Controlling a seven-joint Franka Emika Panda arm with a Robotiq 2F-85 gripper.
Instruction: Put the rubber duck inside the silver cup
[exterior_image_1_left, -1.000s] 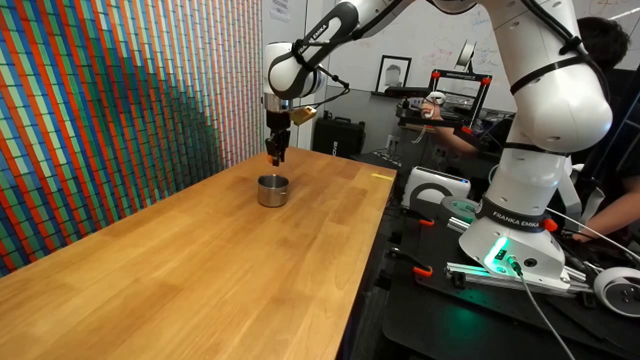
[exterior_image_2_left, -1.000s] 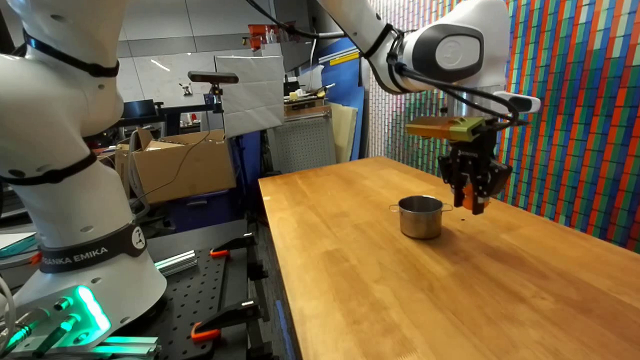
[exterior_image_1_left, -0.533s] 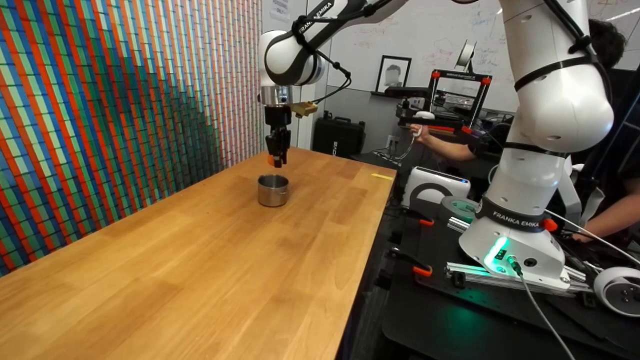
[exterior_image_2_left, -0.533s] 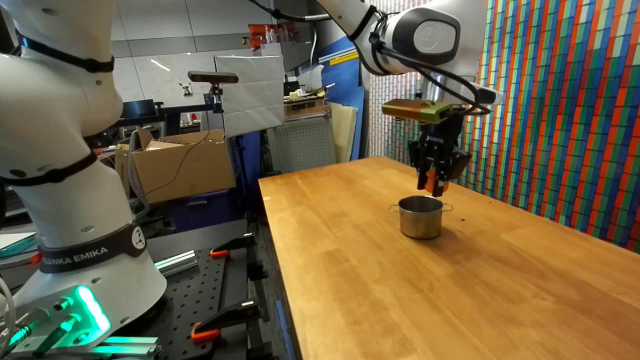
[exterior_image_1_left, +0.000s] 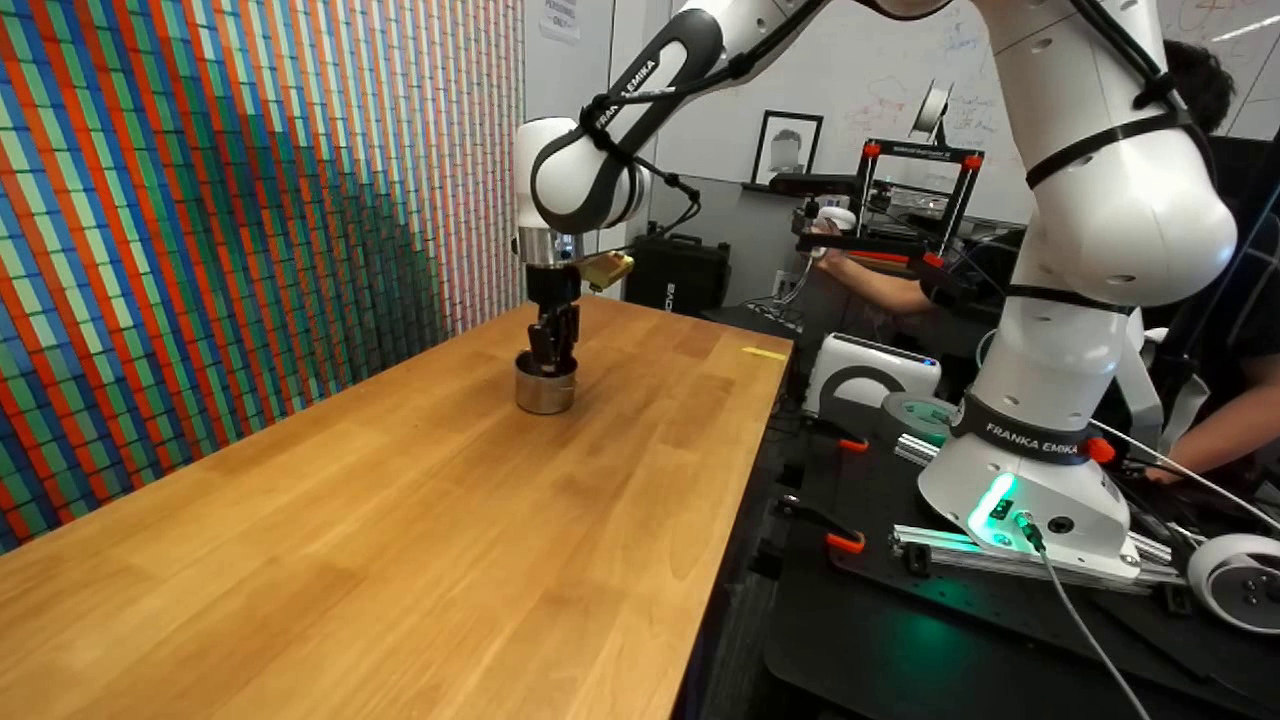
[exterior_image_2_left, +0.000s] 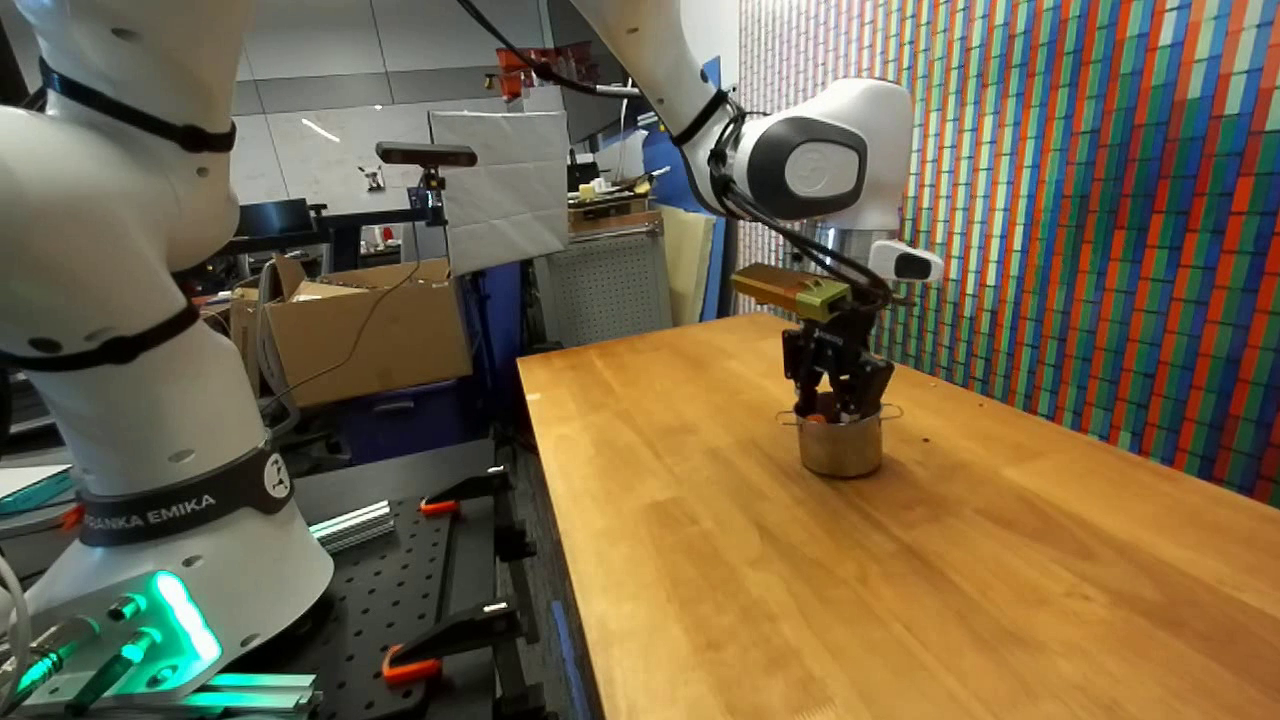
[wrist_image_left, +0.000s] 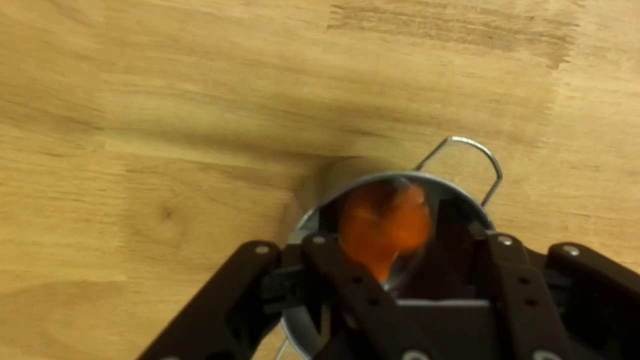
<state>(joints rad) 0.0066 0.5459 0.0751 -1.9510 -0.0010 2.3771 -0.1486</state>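
The silver cup is a small metal pot with wire handles. It stands upright on the wooden table in an exterior view (exterior_image_1_left: 546, 395), in an exterior view (exterior_image_2_left: 841, 450) and in the wrist view (wrist_image_left: 411, 174). My gripper (exterior_image_2_left: 832, 402) points down with its fingertips inside the cup's mouth. In the wrist view the fingers (wrist_image_left: 391, 216) stand apart, with a gap beside the duck. The orange rubber duck (wrist_image_left: 385, 227) lies between them inside the cup, blurred. A bit of orange duck (exterior_image_2_left: 817, 418) shows at the rim; elsewhere cup and fingers hide it.
The wooden table (exterior_image_1_left: 480, 520) runs along a colourful striped wall (exterior_image_1_left: 230, 200). A strip of yellow tape (exterior_image_1_left: 764, 353) is on its far corner. The robot's base (exterior_image_2_left: 190, 560) stands beside the table. A person's hand (exterior_image_1_left: 828, 240) holds a controller in the background.
My gripper has moved over the cup with the duck and come down into its mouth. The fingers have spread apart. The cup has hardly moved.
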